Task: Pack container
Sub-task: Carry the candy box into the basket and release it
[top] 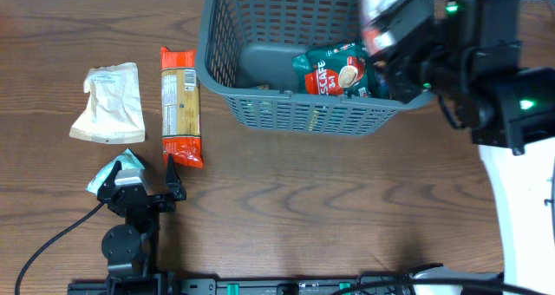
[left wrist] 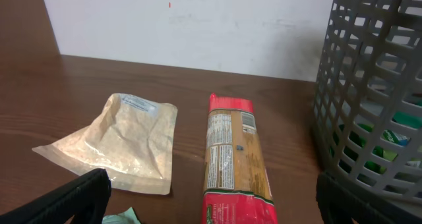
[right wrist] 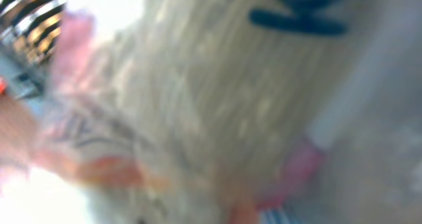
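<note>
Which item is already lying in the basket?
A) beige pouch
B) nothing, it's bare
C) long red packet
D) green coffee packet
D: the green coffee packet lies on the floor of the basket. The long red packet and beige pouch lie on the table to its left. The right end effector holds a blurred pale packet over the basket's right edge.

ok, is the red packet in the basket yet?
No, the red packet lies on the table, left of the grey basket.
</note>
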